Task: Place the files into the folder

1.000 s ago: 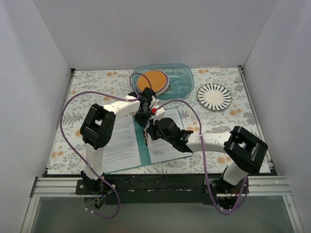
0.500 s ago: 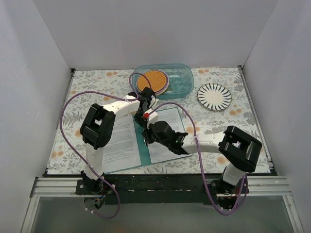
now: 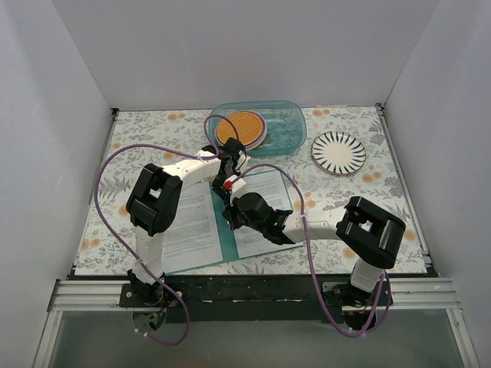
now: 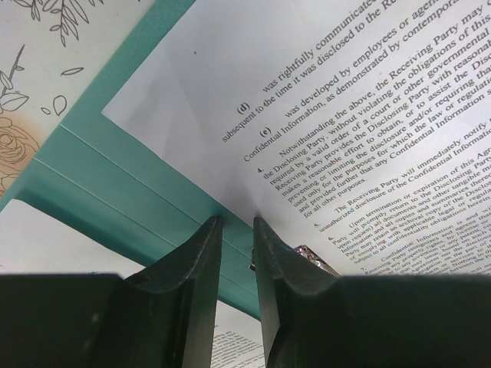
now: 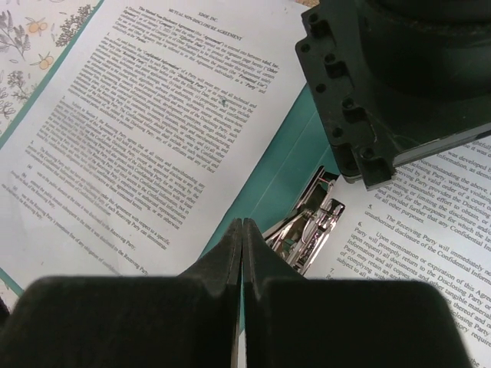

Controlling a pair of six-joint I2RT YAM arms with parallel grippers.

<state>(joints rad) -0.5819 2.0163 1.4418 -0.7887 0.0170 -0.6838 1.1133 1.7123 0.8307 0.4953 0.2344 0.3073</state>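
Two arms hung over the open folder [image 3: 225, 247] on the near half of the table [image 3: 138, 146]: left arm [image 3: 186, 169] reaching in from the left, right arm [image 3: 326, 222] from the right, both wrists above the teal spine. The files [image 3: 192, 222] lay as printed sheets on both covers, one on each side of the spine. A clear blue container [image 3: 280, 126] and a striped plate [image 3: 338, 152] sat at the far side, the container close to the folder. Left wrist view: left claw [image 4: 238, 224] had its fingers a narrow gap apart with nothing between them, tips just beside the silver clip [image 4: 311, 258] at a sheet's edge. Right wrist view: right claw [image 5: 242, 225] was pressed together and empty, tips just beside the clip on the spine, with one sheet flat on its cover alongside.
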